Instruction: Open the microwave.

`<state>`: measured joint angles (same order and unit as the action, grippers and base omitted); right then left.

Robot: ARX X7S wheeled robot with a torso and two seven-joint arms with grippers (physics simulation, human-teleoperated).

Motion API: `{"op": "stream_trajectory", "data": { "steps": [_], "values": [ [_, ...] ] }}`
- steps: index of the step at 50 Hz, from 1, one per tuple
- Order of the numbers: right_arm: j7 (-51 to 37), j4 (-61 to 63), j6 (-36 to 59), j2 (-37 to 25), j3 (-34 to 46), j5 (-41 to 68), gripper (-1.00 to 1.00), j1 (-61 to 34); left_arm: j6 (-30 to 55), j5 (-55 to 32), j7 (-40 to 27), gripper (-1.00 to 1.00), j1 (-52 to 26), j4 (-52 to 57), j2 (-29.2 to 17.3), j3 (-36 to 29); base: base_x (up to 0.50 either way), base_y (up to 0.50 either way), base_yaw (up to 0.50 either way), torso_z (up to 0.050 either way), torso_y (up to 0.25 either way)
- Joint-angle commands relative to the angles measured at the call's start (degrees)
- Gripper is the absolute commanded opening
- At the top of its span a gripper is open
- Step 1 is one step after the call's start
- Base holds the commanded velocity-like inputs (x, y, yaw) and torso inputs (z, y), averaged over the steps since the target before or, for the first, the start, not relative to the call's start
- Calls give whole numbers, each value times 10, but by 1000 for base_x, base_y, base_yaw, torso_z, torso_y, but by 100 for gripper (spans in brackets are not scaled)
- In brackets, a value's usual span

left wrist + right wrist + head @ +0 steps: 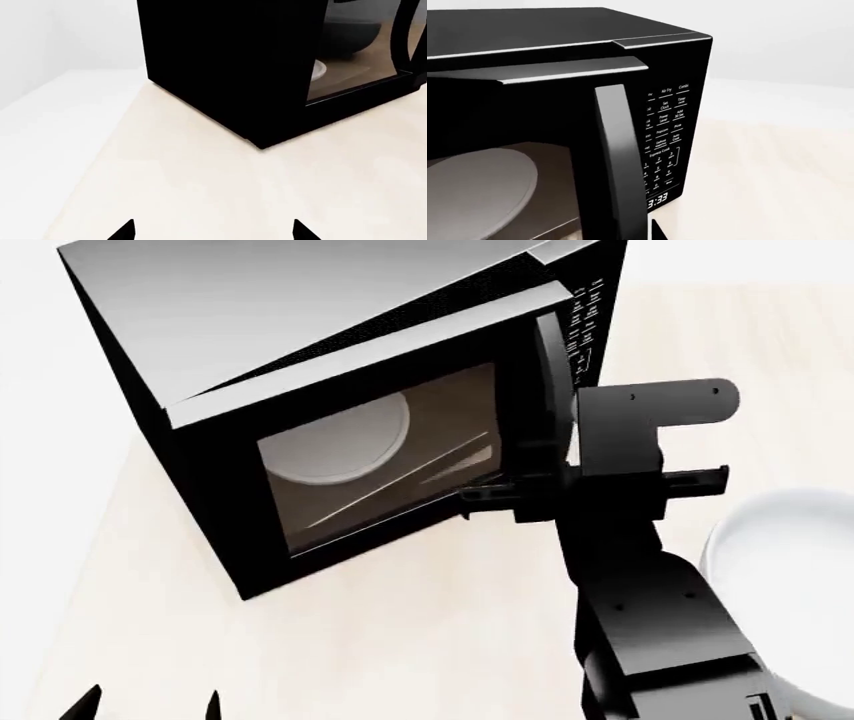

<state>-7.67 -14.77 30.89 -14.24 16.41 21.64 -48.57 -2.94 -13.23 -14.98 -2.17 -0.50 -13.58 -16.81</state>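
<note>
The microwave (267,330) is a large black box on the pale table, and it also shows in the left wrist view (220,60). Its glass door (387,455) stands slightly ajar, with the white turntable (340,440) visible behind it. My right gripper (534,490) is shut on the vertical black bar handle (617,150). One fingertip (657,231) shows beside the handle; the other is hidden behind it. The keypad (666,135) and clock (657,201) sit to the right of the handle. My left gripper (213,232) is open and empty, low over the table in front of the microwave's left corner.
A white bowl (787,570) sits on the table (441,620) at the right, beside my right arm. The table's left edge (87,165) meets a white surface. A white wall stands behind the microwave.
</note>
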Motion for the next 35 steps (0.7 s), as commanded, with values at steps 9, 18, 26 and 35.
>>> {"op": "stream_trajectory", "data": {
  "steps": [9,18,26,35],
  "values": [
    [-21,163,31,-19,0,57,-100,74,2,-3,-8,100,-1,-8,-3,-4,0,0,0,0,0],
    [-46,218,49,-29,-3,63,-100,101,-1,-1,-10,100,-2,-8,-5,-7,0,0,0,0,0],
    [-50,242,50,-34,-7,72,-100,123,-1,-1,-13,100,-1,-7,-7,-10,0,0,0,0,3],
    [-58,273,57,-37,-21,92,-100,140,-2,-3,-13,100,-2,-8,-8,-12,0,0,0,0,1]
  ]
}}
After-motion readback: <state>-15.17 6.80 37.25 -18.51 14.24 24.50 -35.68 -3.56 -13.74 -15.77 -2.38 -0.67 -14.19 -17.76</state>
